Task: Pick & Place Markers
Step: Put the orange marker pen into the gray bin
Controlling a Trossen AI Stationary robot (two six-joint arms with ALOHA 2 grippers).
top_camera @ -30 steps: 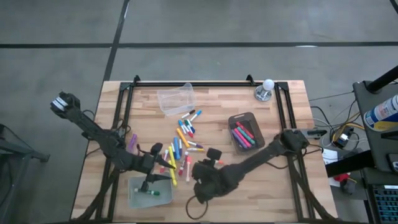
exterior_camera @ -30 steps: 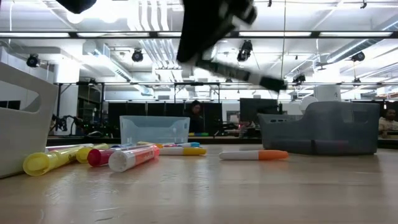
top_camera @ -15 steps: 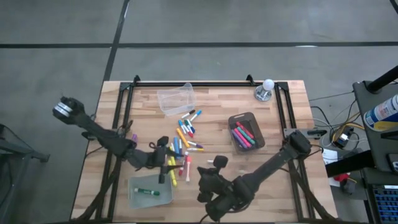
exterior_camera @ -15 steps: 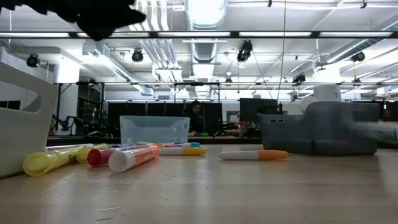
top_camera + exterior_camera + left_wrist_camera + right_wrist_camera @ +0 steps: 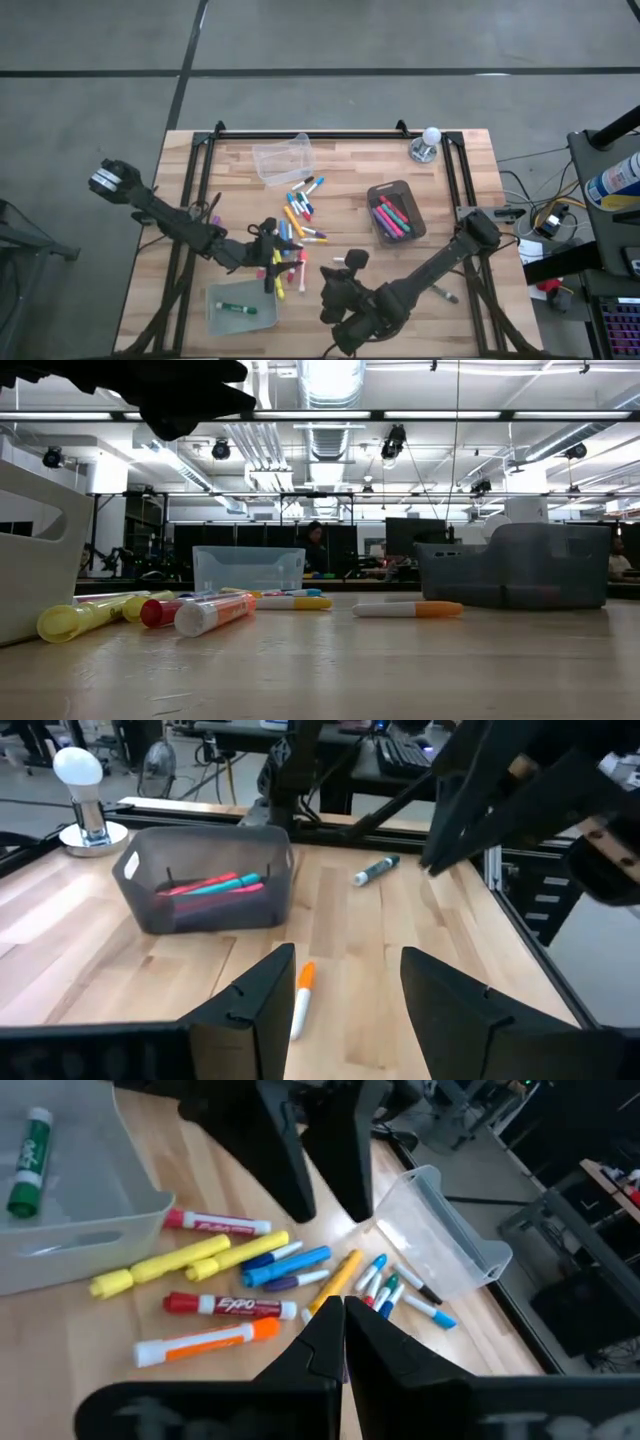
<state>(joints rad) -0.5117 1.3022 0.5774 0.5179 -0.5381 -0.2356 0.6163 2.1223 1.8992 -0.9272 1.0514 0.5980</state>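
Several coloured markers lie loose in a pile on the middle of the table; they also show in the right wrist view and the low view. One green marker lies in the pale bin at the near edge. More markers sit in the grey bin. My left gripper hovers open over the near side of the pile, and an orange-tipped marker lies on the table ahead of it, below its fingers. My right gripper is shut and empty, right of the pile.
An empty clear bin stands at the far side of the table. A light bulb on a stand is at the far right corner. A stray green marker lies near the right rail, by the right arm. Black frame rails run along both sides.
My left gripper moved down and away from above the pale bin, toward the far right, and now hangs over the near side of the marker pile. My right arm pulled back toward the table's near edge, its gripper shifting slightly nearer. The green marker stayed in the pale bin.
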